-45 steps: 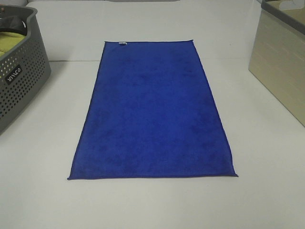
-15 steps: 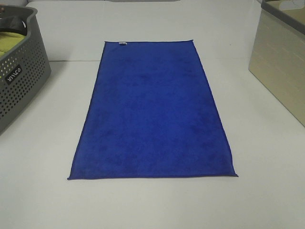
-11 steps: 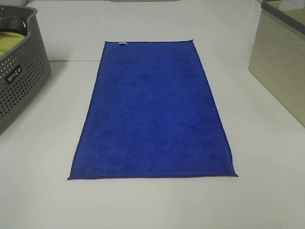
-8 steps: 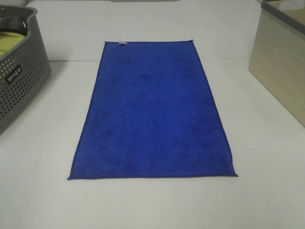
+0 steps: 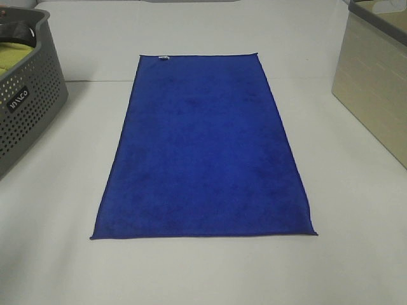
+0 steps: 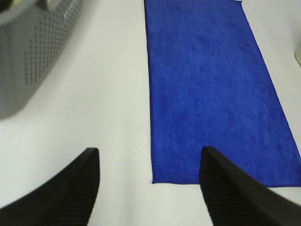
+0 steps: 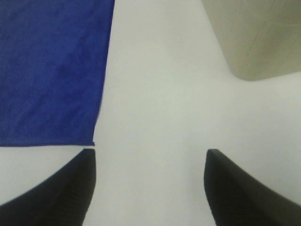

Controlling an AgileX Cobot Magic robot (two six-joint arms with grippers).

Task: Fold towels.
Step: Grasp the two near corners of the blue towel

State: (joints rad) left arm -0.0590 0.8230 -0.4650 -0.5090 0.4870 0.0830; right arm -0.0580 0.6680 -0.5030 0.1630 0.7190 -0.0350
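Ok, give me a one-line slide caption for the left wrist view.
Open left gripper over the white table, facing a corner of the flat blue towel; grey perforated basket nearby.

Blue towel (image 6: 211, 89) flat on white counter (image 6: 103, 117); left gripper (image 6: 149, 188) spread wide above its near corner; grey basket (image 6: 33, 52) alongside.

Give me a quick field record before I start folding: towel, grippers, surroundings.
towel: royal blue, flat, unfolded on table
white tag: far left corner of towel
left gripper: jaws open, empty, facing near left corner
right gripper: jaws open, empty, by near right corner
grey basket: left of towel, yellow-green cloth inside
beige box: right of towel
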